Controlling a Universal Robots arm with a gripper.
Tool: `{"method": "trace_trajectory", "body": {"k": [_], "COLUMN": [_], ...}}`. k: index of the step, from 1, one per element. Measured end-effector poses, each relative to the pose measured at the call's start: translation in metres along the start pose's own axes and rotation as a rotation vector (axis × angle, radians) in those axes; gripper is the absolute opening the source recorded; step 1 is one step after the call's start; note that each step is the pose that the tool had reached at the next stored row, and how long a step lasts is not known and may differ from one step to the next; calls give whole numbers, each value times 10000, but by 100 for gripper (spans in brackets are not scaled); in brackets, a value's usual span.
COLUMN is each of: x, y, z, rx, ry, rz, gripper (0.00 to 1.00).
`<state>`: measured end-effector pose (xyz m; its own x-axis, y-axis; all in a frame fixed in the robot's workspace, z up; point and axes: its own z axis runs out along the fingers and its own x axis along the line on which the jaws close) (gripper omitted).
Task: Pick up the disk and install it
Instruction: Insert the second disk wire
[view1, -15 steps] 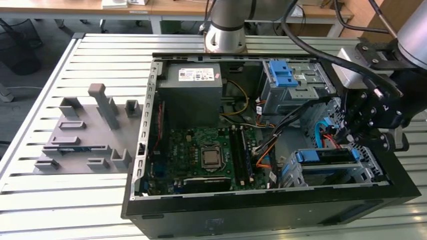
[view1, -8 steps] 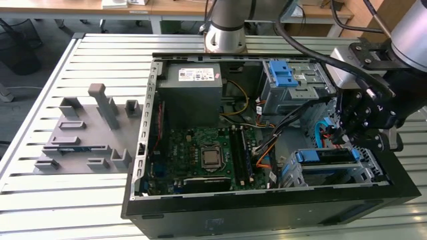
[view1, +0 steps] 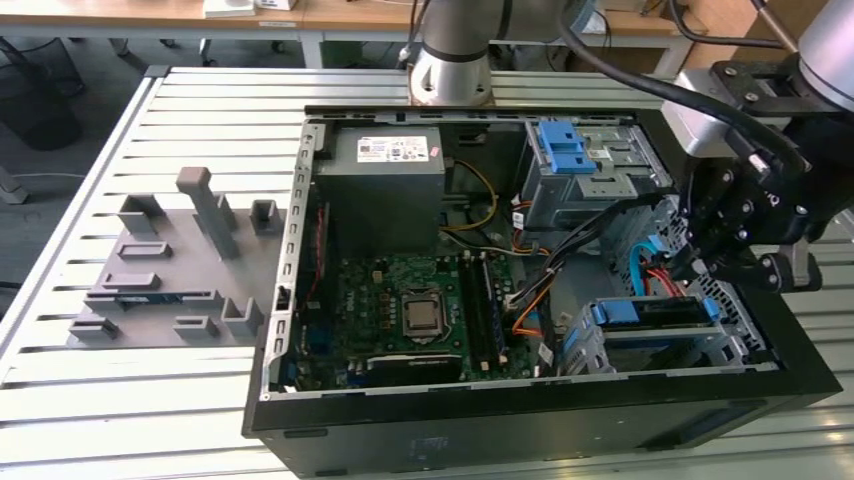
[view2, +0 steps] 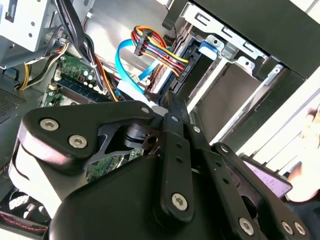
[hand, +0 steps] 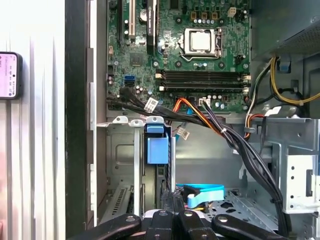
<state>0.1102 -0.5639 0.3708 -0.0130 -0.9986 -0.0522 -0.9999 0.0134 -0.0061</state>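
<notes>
Disk looks seated in the lower drive cage, blue rail up. Gripper just above it, fingers closed together, holding nothing. Install looks essentially done.

From my remote station I note a work table of pale metal slats running lengthwise, its surface evenly lit with no hard shadows. Well away from the pincer, toward the exterior view's left, a grey moulded fixture with upright posts and slots lies flat on the slats. Beyond the table's far edge I see a grey floor, a dark bin and the legs of wooden benches carrying small white items. More wooden furniture stands behind the pincer, at the exterior view's upper right. The slats appear bright white in the first wrist view.
</notes>
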Motion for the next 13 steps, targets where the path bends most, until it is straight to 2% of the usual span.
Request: {"method": "trace_trajectory", "body": {"k": [7, 13], "x": [-11, -27], "y": [23, 47], "z": [-95, -115], "rx": [0, 0], "ry": [-6, -25], "rz": [1, 0], "gripper": [11, 11]}}
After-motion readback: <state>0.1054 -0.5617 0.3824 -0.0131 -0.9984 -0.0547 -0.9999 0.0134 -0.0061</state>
